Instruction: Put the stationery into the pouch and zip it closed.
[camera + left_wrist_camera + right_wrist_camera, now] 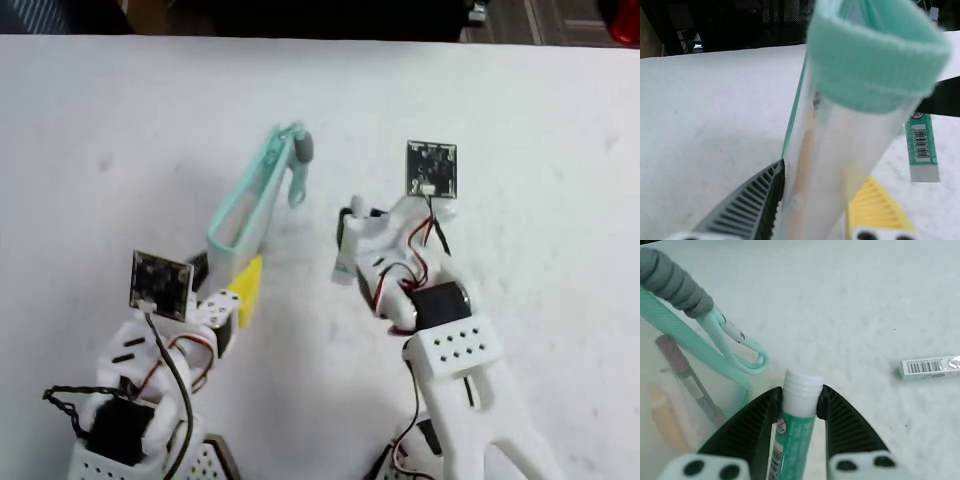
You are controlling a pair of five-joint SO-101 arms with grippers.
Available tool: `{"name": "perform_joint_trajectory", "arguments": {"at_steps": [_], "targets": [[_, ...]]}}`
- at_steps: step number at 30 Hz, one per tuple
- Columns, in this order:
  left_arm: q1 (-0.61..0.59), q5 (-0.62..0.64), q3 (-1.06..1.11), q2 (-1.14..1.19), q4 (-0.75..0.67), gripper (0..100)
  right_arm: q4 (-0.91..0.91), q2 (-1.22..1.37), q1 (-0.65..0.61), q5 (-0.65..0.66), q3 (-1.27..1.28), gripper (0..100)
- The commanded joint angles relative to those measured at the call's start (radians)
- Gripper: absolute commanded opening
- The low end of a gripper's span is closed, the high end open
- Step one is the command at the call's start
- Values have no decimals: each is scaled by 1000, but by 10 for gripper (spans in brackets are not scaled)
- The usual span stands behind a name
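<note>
On the white desk (120, 120), at its near left, the left tool (825, 175) is clamped on the near end of a long translucent pouch with mint-green trim (255, 195). A ribbed grey finger (757, 200) presses one wall and a ribbed yellow finger (875, 200) presses the other. From there the pouch runs diagonally away across the desk, left of centre, to a far end that carries a ribbed grey loop (303, 148) and a thin mint strap (740, 352) curling beside it. Whether the pouch rests on the desk or is lifted off it cannot be told. Through the clear wall, the right wrist view shows a dark pen-like stick (685, 375) and a yellowish piece (662, 415) inside. Just right of the pouch and apart from it, the right tool (799, 395) is closed on a green glue stick with a white cap (796, 430). Its two black fingers grip the stick by the cap, which points away from the wrist toward the strap. In the left wrist view the same glue stick shows beside the pouch with its barcode facing the camera. Farther right, a small pale block with a barcode label (930, 367) lies flat on the desk, well apart from the pouch.
</note>
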Motion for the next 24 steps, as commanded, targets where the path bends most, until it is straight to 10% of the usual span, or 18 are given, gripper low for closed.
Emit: {"name": "perform_joint_trajectory", "arguments": {"at_steps": [1, 24], "targets": [[13, 6, -12, 7, 5, 199, -22, -38, -5, 14, -11, 17], [13, 8, -12, 7, 5, 199, -298, -475, -154, 453, -146, 21]]}}
